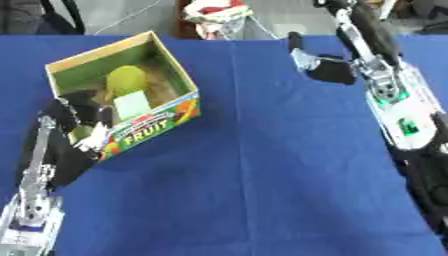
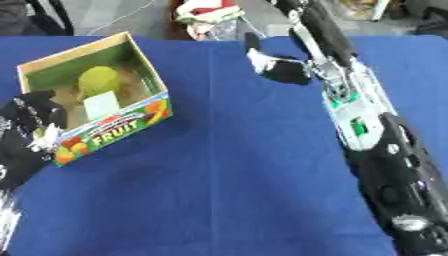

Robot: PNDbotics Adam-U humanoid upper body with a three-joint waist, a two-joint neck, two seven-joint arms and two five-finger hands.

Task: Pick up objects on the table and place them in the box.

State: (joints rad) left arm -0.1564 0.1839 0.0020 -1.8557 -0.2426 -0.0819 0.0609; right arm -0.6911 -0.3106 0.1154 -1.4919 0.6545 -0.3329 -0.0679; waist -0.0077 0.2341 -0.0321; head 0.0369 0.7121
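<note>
Blue cloth covered the bench [image 1: 262, 175]. Left hand [image 1: 77, 117] sat at the near corner of the open cardboard box printed "FRUIT" [image 1: 153, 125], fingers curled against its wall; whether they gripped it could not be told. Inside the box lay a yellow-green rounded fruit [image 1: 126, 78] and a pale square item [image 1: 132, 104] just beside it. Right hand [image 1: 317, 65] hovered over the far side of the bench, well apart from the box, fingers relaxed and holding nothing.
</note>
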